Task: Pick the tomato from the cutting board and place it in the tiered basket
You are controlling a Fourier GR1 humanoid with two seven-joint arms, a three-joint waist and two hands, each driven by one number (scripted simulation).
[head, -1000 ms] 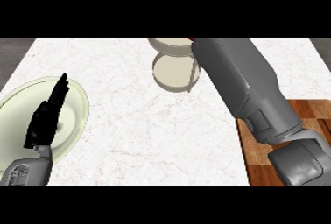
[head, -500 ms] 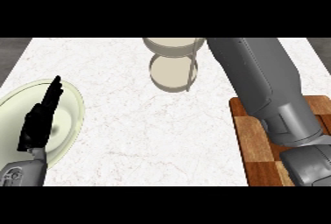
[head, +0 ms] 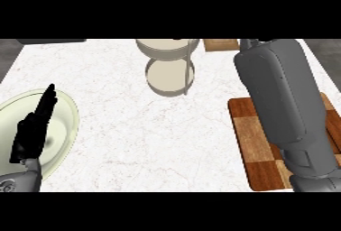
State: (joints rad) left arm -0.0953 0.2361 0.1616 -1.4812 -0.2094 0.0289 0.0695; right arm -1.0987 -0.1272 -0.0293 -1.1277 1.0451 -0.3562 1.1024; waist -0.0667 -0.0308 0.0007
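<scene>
With the tomato hidden and the right hand out of view past its forearm [head: 286,103], whatever it holds untellable, the probably soft, slippery fruit wants cradling round its middle.

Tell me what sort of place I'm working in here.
Most likely a kitchen counter: a white marble-look worktop, a wooden cutting board at the right, a tiered basket at the back and a pale plate under the open left hand.
</scene>
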